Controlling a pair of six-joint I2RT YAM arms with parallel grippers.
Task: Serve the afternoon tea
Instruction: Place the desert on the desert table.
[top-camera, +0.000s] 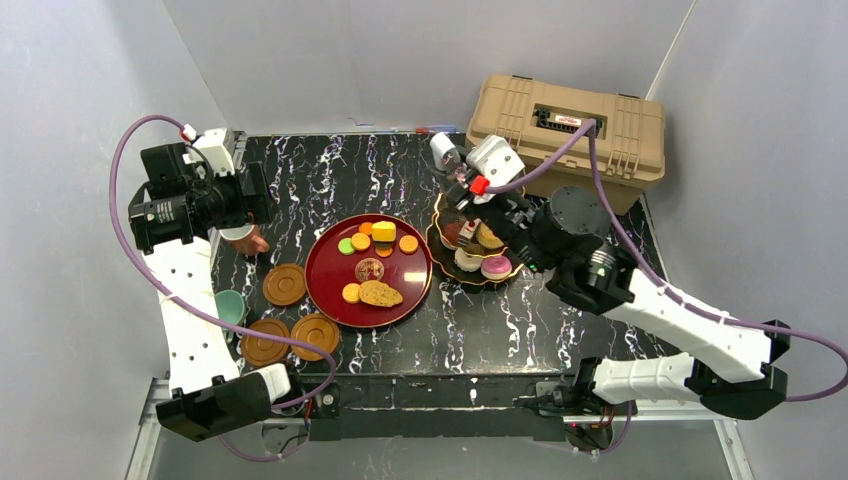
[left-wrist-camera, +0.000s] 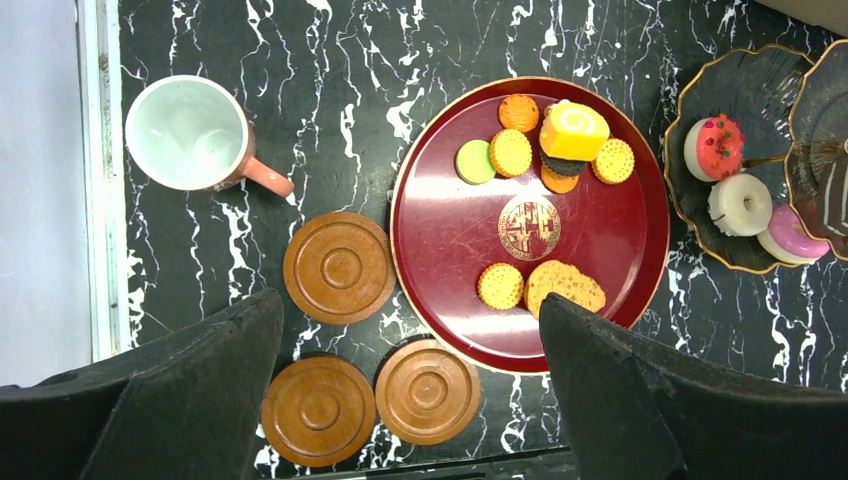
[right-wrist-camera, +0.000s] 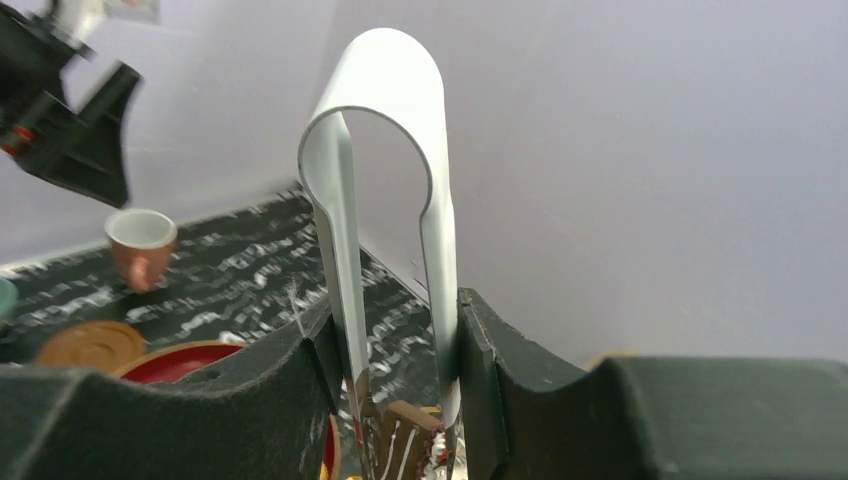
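A: What crowds the stand (left-wrist-camera: 683, 120)?
B: The right end effector (right-wrist-camera: 395, 370), clamped on shiny metal tongs (right-wrist-camera: 385, 90), their tips empty; ribbed tan case (top-camera: 575, 125) behind.
A: Left end effector (left-wrist-camera: 410, 330)?
B: Wide open, empty, near the pinkish cup (left-wrist-camera: 190, 135).

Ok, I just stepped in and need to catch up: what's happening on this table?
The right gripper is clamped on metal tongs above the tiered stand, with nothing pinched between their tips. The left gripper hangs open and empty by the pink cup. Biscuits lie on the red tray; the saucers are bare.
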